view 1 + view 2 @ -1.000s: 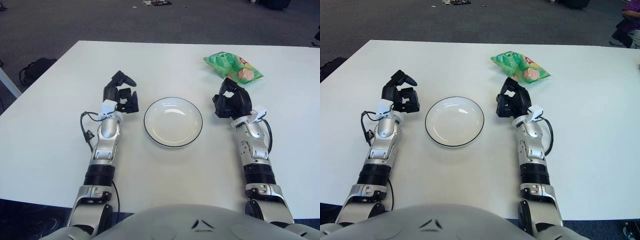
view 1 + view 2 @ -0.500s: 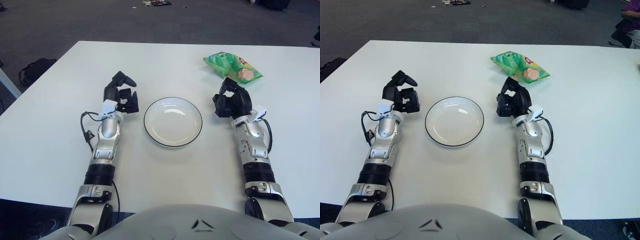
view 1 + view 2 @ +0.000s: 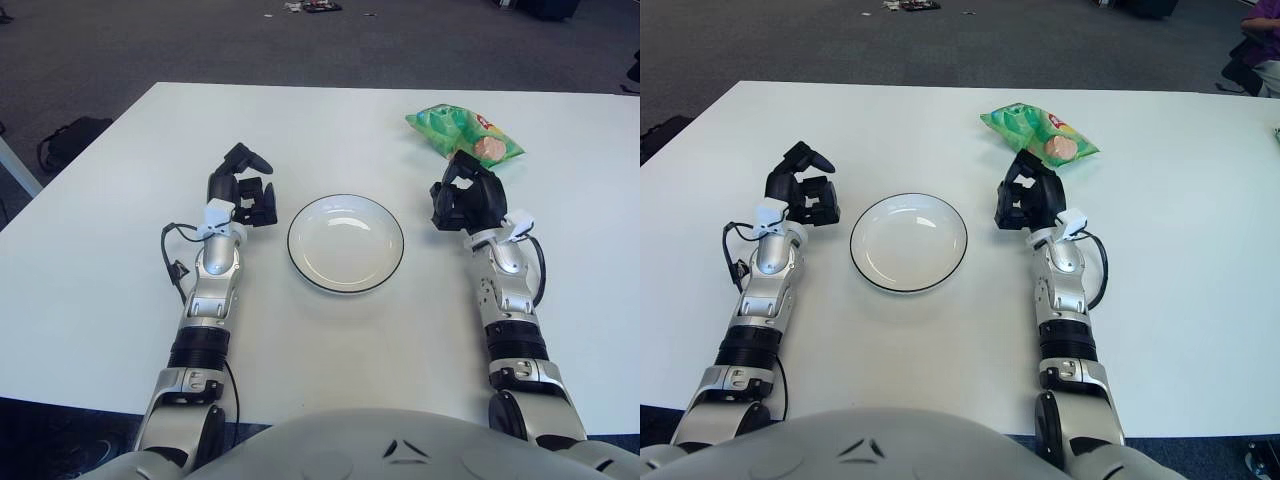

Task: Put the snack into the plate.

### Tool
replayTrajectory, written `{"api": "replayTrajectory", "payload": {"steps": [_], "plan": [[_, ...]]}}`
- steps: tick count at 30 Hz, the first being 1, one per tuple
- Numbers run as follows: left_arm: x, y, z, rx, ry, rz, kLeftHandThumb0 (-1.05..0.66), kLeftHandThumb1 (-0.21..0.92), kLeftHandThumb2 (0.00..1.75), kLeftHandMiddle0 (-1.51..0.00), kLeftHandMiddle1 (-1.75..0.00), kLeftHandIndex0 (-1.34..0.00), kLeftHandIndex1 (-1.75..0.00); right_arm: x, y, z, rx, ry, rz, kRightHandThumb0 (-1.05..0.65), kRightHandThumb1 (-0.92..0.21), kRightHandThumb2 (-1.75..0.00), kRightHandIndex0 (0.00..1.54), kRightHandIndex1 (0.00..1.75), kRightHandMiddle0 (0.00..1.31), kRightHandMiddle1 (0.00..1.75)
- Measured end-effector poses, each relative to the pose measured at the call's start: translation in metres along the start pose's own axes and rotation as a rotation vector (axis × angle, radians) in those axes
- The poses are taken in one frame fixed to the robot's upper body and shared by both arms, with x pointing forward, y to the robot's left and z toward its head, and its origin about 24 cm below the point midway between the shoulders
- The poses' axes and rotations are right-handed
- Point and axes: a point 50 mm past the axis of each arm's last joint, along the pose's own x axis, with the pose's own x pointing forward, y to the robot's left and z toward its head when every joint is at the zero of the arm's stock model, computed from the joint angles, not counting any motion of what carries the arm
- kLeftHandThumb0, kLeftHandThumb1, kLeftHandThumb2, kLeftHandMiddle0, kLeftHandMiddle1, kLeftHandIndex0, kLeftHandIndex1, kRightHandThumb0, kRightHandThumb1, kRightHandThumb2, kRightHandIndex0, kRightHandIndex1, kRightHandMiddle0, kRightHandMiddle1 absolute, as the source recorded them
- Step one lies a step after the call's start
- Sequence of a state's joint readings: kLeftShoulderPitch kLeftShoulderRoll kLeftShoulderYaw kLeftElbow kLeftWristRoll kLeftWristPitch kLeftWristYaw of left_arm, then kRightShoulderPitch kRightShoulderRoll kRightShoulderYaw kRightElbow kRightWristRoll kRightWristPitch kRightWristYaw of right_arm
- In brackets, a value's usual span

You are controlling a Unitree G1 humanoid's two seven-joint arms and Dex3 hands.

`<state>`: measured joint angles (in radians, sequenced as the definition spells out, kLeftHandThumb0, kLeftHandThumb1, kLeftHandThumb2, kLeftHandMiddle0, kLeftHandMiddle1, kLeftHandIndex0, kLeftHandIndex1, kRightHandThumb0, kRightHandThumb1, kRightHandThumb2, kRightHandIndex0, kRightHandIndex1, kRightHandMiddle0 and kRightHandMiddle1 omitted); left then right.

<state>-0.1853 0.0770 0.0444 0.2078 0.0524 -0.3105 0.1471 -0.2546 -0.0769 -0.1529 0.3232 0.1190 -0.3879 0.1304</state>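
Note:
A green snack bag lies on the white table at the back right. A white plate with a dark rim sits empty in the middle. My right hand is just in front of the bag, right of the plate, its fingers loosely curled and holding nothing. Its fingertips are short of the bag's near edge. My left hand rests left of the plate, fingers relaxed and empty.
The white table stretches wide on both sides. Dark carpet lies beyond its far edge, with a black bag on the floor at the left.
My right hand has moved a little forward toward the snack bag. The left hand, plate and bag have not moved.

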Motion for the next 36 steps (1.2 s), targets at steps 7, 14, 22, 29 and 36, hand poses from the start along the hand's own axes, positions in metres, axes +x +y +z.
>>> {"api": "replayTrajectory", "payload": {"steps": [7,14,22,29,36], "plan": [[0.001,-0.002,-0.002,-0.001,0.006,0.002,-0.54,0.18,1.48,-1.37,-1.75,-0.72,-1.75,0.004,-0.003,0.019,-0.220,-0.115,-0.054,-0.16,-0.26,-1.37,0.79,1.69,0.50,1.75],[0.003,-0.003,-0.004,0.007,0.007,0.017,-0.54,0.17,1.50,-1.38,-1.75,-0.74,-1.75,0.001,-0.003,0.040,-0.463,-0.174,-0.072,-0.02,-0.39,-1.17,0.59,1.55,0.43,1.75],[0.005,-0.004,-0.004,0.018,-0.010,0.027,-0.55,0.16,1.51,-1.39,-1.75,-0.75,-1.75,0.009,-0.030,0.051,-0.646,-0.171,-0.078,-0.01,-0.47,-1.07,0.51,1.53,0.39,1.75],[0.005,-0.004,-0.003,0.019,-0.020,0.029,-0.55,0.16,1.51,-1.38,-1.75,-0.75,-1.75,0.026,-0.049,0.070,-0.800,-0.211,-0.090,-0.01,-0.50,-1.06,0.52,1.59,0.31,1.75],[0.005,-0.005,-0.003,0.018,-0.021,0.028,-0.54,0.17,1.49,-1.38,-1.75,-0.73,-1.75,0.036,-0.059,0.084,-0.931,-0.233,-0.090,-0.01,-0.69,-0.81,0.45,1.58,0.17,1.71]]}}
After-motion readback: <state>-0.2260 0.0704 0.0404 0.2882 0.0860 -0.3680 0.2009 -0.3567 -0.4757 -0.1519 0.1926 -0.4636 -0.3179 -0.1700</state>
